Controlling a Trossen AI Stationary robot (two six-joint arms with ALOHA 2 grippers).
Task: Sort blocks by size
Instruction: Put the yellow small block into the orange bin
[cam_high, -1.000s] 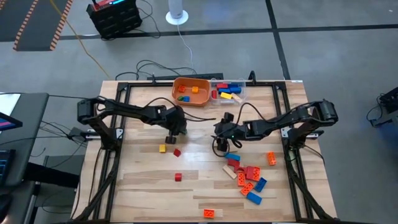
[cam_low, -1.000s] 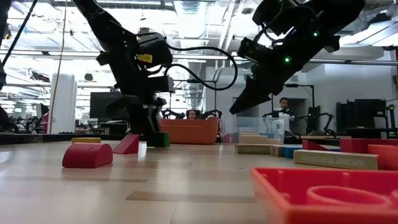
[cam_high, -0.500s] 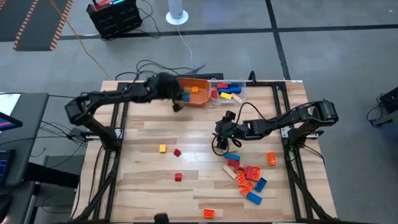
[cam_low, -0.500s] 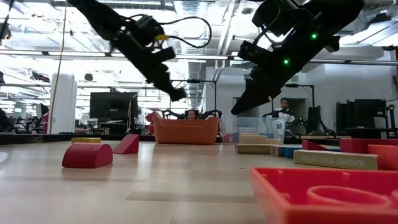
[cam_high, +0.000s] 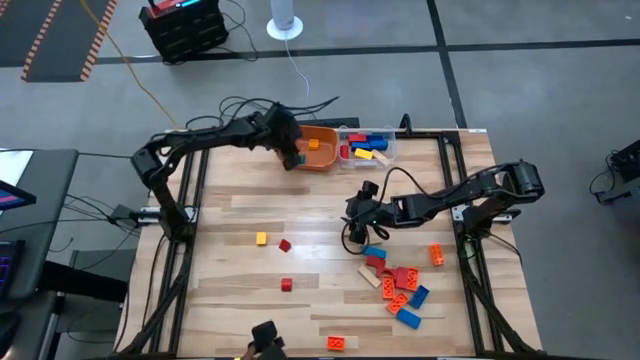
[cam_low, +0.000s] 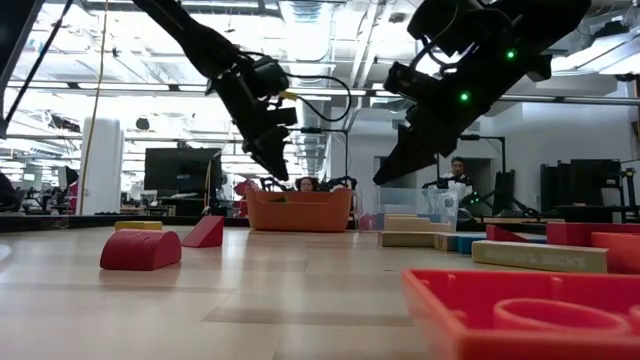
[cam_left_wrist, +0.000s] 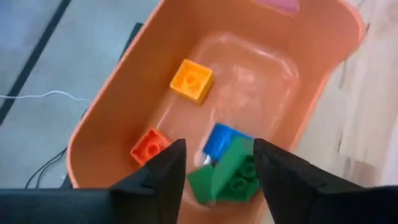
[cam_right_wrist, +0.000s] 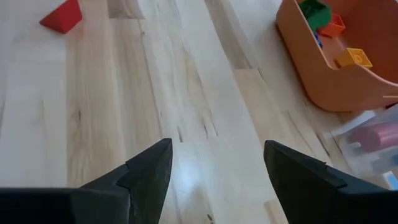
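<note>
Left gripper: was held over the left rim of the orange bowl, upper middle of the high view; its fingers were parted, with nothing gripped between them.
Bowl contents: a green block was seen lying in the bowl between the finger tips, against a blue block; an orange block and a yellow block were seen apart from these.
Right gripper: was held above the table near the centre of the high view, jaws spread wide and empty.
Clear container: was placed just right of the bowl, with mixed blocks inside.
Loose blocks: a cluster of red, orange, blue and tan pieces was spread at lower right of the high view; a small yellow cube and a red wedge and a red rounded block were left at centre left; an orange brick was near the bottom edge.
Low view: a red rounded block was seen at left in the foreground.
</note>
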